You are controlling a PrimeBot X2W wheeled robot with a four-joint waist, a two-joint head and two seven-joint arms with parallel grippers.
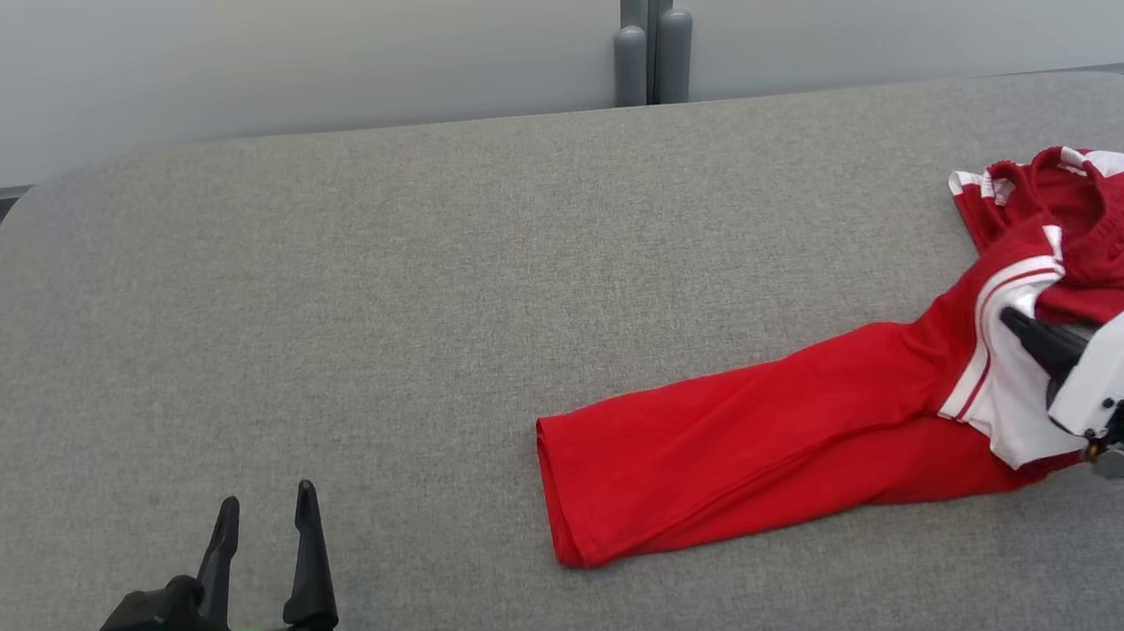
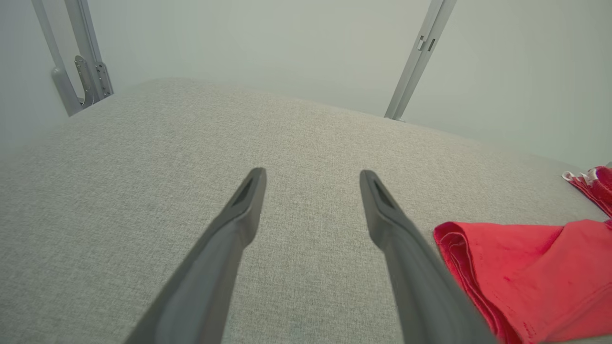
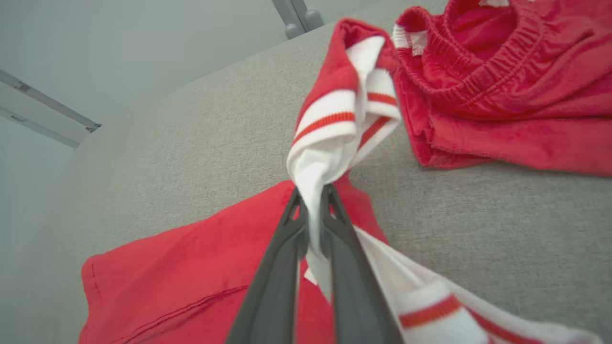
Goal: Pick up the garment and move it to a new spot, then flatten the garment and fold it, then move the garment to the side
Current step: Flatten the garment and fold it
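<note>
One gripper (image 3: 313, 197) tight on garment (image 3: 191, 267), seemingly.

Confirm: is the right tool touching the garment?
Touching. The right wrist view shows the right tool shut on a white striped fold of the garment, with the cloth pinched between its two fingers.

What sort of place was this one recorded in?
Probably a test booth rather than a home: a grey fabric-covered table, plain pale panels behind it on metal posts, and a red garment on it.

Soft cloth garment (image 1: 762, 440), matt.
</note>
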